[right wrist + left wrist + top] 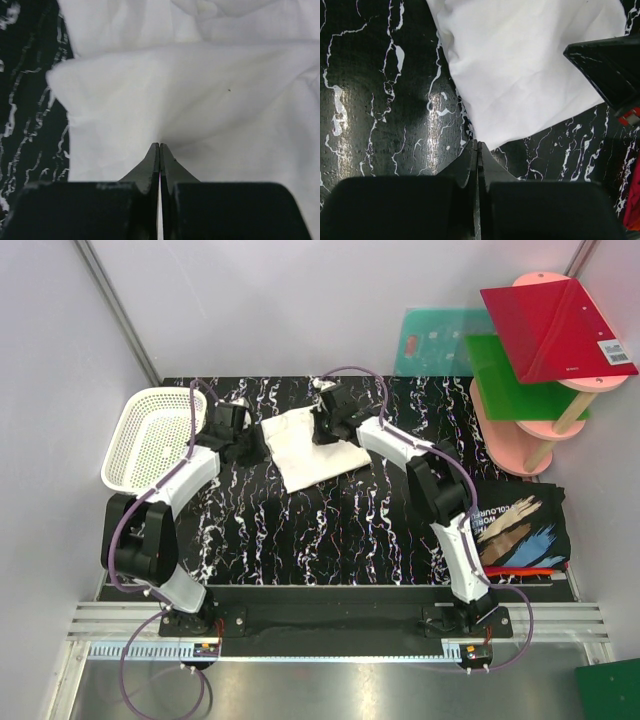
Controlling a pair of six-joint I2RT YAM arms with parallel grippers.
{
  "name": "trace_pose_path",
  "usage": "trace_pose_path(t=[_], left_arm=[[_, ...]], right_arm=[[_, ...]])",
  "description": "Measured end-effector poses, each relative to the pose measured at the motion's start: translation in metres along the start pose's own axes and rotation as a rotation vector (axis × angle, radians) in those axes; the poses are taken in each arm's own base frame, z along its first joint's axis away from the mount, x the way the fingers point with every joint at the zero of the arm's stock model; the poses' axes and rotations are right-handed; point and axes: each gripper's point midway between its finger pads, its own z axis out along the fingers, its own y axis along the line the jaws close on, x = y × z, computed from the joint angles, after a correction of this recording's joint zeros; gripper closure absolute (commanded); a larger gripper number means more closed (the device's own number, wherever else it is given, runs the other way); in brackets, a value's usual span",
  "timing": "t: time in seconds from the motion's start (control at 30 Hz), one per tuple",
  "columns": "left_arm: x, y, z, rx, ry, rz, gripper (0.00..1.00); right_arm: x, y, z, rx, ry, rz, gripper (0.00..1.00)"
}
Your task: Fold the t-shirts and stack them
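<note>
The white t-shirt (315,452) lies folded at the back middle of the table, plain side up with its print hidden. My left gripper (250,443) is in the air just to its left, jaws shut and empty. My right gripper (326,426) is over the middle of the shirt, shut and empty above the cloth. The black t-shirt (520,525) with brushstroke print lies at the right on a red-orange one (530,571).
A white mesh basket (152,435) stands at the back left, beside the left arm. A pink stand (545,430) with red and green boards rises at the back right. The right gripper's body (610,70) shows in the left wrist view.
</note>
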Motion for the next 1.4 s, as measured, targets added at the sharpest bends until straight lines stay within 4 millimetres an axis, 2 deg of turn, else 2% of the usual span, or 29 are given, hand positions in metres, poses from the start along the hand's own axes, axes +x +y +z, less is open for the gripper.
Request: trace_pose_path(t=[0.07,0.17,0.3,0.43,0.63,0.7,0.73,0.77,0.83,0.87,0.9,0.97,1.0,1.13,1.23,1.3,1.4], left_arm=[[0.004,0.003,0.002,-0.006,0.011,-0.001,1.0],[0.009,0.005,0.003,-0.011,0.024,-0.002,1.0],[0.014,0.008,0.004,-0.015,0.038,-0.004,1.0],[0.023,0.012,0.005,-0.02,0.059,-0.007,1.0],[0.038,0.02,0.008,-0.035,0.094,-0.011,0.98],[0.042,0.023,0.009,-0.041,0.103,-0.012,0.87],[0.044,0.024,0.009,-0.043,0.106,-0.013,0.7],[0.046,0.025,0.008,-0.044,0.109,-0.013,0.64],[0.048,0.025,0.004,-0.038,0.105,-0.015,0.4],[0.048,0.024,0.0,-0.029,0.098,-0.013,0.2],[0.047,0.022,-0.004,-0.02,0.09,-0.012,0.12],[0.045,0.019,-0.014,0.0,0.067,-0.009,0.01],[0.043,0.017,-0.019,0.01,0.054,-0.009,0.01],[0.036,0.009,-0.038,0.044,0.001,-0.006,0.01],[0.035,0.007,-0.046,0.056,-0.017,-0.013,0.01],[0.038,0.009,-0.044,0.052,-0.011,-0.022,0.01],[0.052,0.018,-0.036,0.027,0.028,-0.037,0.01]], right_arm=[[0.02,-0.012,0.012,0.035,0.066,0.011,1.0],[0.059,-0.03,0.02,0.091,0.187,0.04,1.0],[0.072,-0.028,0.014,0.113,0.215,0.048,1.0],[0.097,-0.013,-0.007,0.112,0.264,0.038,1.0],[0.145,0.03,-0.041,0.079,0.353,0.009,1.0],[0.159,0.044,-0.052,0.071,0.379,-0.008,0.95],[0.164,0.048,-0.056,0.071,0.386,-0.016,0.91],[0.168,0.052,-0.06,0.075,0.392,-0.025,0.83],[0.174,0.056,-0.07,0.091,0.397,-0.046,0.69],[0.175,0.055,-0.076,0.102,0.395,-0.052,0.49],[0.173,0.053,-0.085,0.117,0.386,-0.065,0.42],[0.161,0.046,-0.099,0.156,0.341,-0.077,0.28],[0.15,0.043,-0.108,0.174,0.303,-0.082,0.25],[0.089,0.039,-0.152,0.221,0.094,-0.078,0.25],[0.054,0.034,-0.175,0.24,-0.026,-0.053,0.25],[0.044,0.025,-0.177,0.266,-0.062,-0.036,0.26],[0.057,0.002,-0.162,0.321,-0.025,-0.024,0.26]])
